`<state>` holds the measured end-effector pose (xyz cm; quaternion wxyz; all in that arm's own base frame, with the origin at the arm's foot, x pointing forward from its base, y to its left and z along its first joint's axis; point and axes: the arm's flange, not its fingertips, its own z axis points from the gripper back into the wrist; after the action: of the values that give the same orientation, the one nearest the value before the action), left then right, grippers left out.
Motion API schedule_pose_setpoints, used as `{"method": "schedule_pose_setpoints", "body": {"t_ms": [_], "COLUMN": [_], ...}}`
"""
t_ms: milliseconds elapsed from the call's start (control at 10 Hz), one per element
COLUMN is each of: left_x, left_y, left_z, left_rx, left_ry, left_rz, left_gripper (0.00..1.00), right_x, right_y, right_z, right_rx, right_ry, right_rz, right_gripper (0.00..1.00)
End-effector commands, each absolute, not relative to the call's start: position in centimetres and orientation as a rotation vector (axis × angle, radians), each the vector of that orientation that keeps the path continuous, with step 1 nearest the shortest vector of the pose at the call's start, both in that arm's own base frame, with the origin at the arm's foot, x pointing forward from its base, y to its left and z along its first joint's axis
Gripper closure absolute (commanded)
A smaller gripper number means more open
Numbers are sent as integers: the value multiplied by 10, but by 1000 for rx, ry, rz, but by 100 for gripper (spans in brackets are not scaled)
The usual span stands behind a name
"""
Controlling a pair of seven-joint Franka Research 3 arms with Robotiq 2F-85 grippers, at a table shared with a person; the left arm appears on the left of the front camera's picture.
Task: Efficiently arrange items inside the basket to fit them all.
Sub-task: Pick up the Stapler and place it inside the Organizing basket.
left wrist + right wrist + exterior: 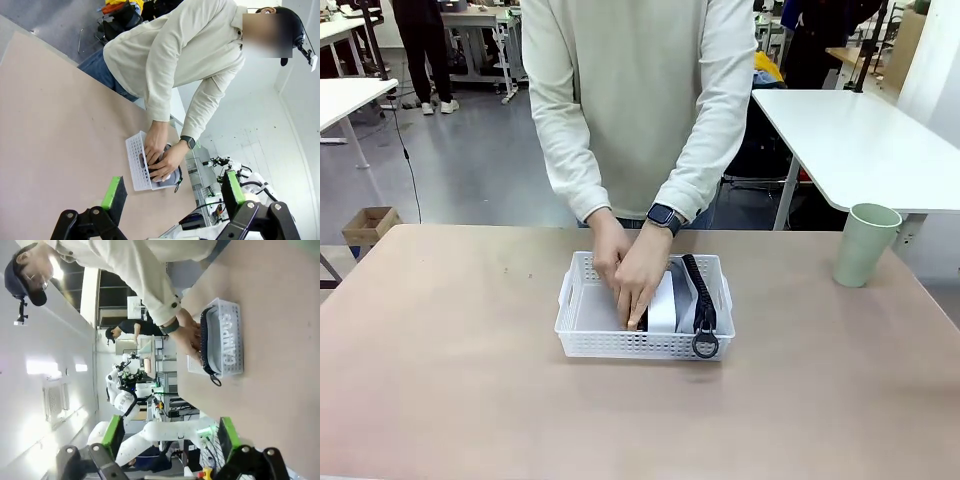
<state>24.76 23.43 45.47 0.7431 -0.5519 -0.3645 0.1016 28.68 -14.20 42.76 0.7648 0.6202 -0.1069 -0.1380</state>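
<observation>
The fingers of the left gripper (172, 195) are spread wide apart with nothing between them, above the surface (60, 140). The fingers of the right gripper (170, 437) are likewise spread and empty. Farther out, the white lattice basket (600, 343) is set near the middle of the surface. The grey pouch (684, 292) is stood on edge along the basket's right side, zipper upward, with its ring pull (705, 346) hung over the front rim. A white block (663, 305) is lodged just beside the pouch. The person's hands (632, 268) are placed inside the basket against the block's left side. The pale green cup (865, 243) is stood upright outside the basket, well apart at the far right.
</observation>
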Motion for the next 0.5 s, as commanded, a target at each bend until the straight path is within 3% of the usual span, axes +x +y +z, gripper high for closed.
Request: {"method": "schedule_pose_setpoints", "body": {"t_ms": [0,400], "left_x": [247,247], "left_y": [232,232], "left_z": [454,454], "left_rx": [-1220,-1220], "left_ry": [-826,-826], "left_rz": [204,204], "left_gripper": [0,0], "right_x": [291,291], "right_y": [-121,-121], "right_z": [450,450], "right_rx": [1375,1375], "right_ry": [-209,-209], "right_rz": [-262,-262], "right_gripper": [0,0]}}
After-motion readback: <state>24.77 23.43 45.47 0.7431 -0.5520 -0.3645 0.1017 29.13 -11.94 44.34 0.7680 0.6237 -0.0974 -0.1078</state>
